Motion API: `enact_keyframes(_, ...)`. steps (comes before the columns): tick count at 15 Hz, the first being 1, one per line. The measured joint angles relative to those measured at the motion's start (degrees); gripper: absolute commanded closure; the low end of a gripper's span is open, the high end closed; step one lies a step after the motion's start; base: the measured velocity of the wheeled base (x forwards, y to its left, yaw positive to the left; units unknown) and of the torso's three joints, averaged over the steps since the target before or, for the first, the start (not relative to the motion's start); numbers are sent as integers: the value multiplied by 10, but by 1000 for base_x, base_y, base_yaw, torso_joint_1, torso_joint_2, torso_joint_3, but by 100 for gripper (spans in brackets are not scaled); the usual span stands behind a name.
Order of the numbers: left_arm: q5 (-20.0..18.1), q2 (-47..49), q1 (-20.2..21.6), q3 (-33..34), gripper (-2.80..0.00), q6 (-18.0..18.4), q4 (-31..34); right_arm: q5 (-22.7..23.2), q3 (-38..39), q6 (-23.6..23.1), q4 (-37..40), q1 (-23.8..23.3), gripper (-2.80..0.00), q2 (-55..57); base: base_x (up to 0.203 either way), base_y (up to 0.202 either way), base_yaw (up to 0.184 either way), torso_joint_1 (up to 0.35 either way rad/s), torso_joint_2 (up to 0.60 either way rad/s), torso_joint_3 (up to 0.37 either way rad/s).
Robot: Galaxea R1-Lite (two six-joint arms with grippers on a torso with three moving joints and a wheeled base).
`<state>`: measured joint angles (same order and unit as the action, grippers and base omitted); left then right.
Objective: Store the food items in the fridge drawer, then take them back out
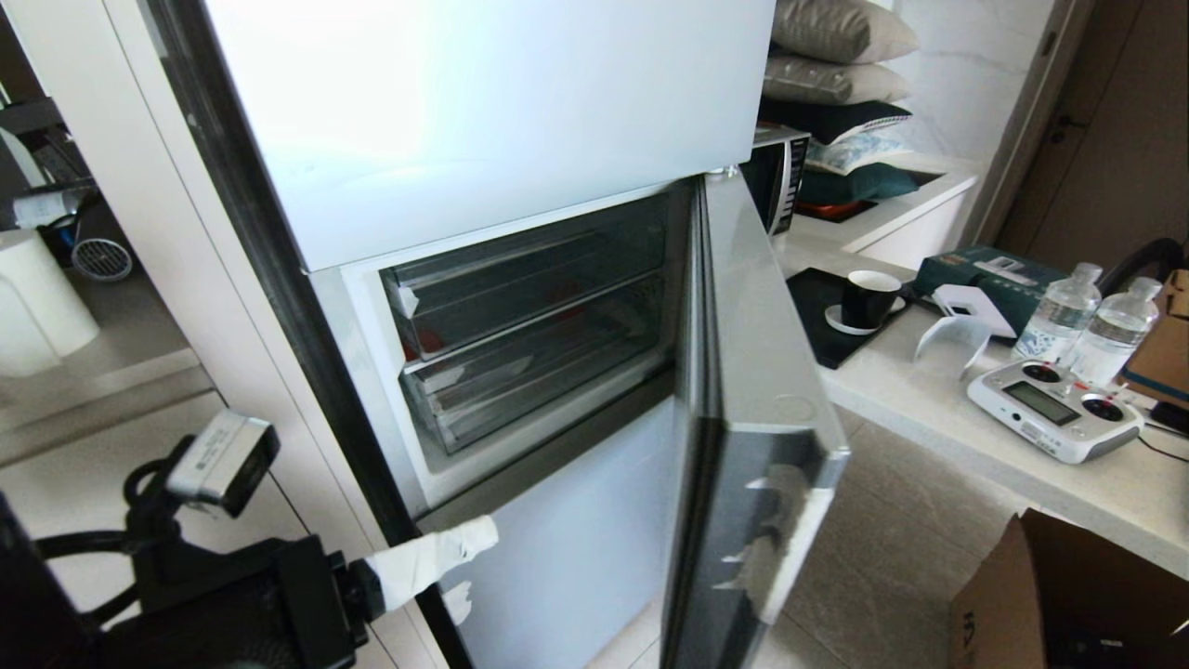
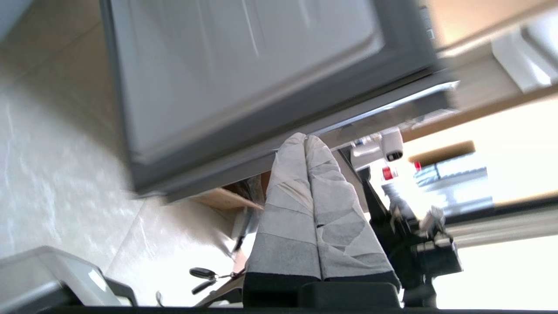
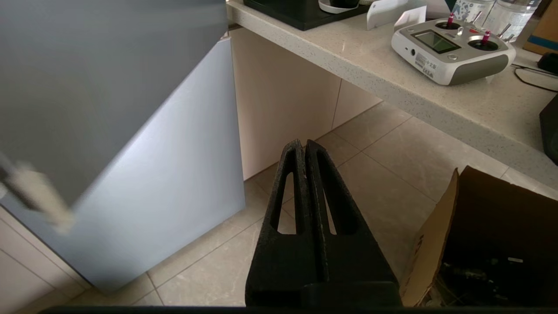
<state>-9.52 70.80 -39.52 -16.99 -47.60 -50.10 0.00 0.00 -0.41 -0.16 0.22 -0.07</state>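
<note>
- You are working with the left gripper, whose white-wrapped fingers are pressed together on nothing, low at the left of the fridge, just beside the panel under the open compartment.
- By my judgement, the step in hand is pushing the freezer door wider open from its inner side, so you are needing to keep those fingers closed; pressed together like this they are catching nothing.
- For the drawer afterwards, be lifting the tips clear of the grey ledge under the compartment before swinging in.
- The open door is standing edge-on at the right of the compartment, so be keeping the arm on the left of it and pushing it wider.
- Your right gripper is hanging parked over the floor tiles beside a cardboard box, its black fingers closed and empty; it is well apart from the work.
- The fridge drawer is sitting pushed in, the upper of two clear bins stacked in the compartment; I cannot tell for certain which of the two is the deeper one.
- Its plastic is looking smoky and see-through, with a pale stepped front edge and a white tab at its left corner.
- The food items are showing only as dim reddish patches through that clear wall, near the left corner, so their number and shape are staying unclear.
</note>
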Motion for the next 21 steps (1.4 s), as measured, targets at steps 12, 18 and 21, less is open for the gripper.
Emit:
enact_keyframes(12, 103, -288, 192, -13, 0, 381, 246, 0, 0, 0, 0, 0, 0, 0, 0, 0, 0, 0, 0, 0)
enact_keyframes(18, 105, -425, 345, 94, 0, 434, 332, 0, 0, 0, 0, 0, 0, 0, 0, 0, 0, 0, 0, 0)
enact_keyframes(21, 121, -498, 352, 149, 0, 504, 387, 0, 0, 0, 0, 0, 0, 0, 0, 0, 0, 0, 0, 0)
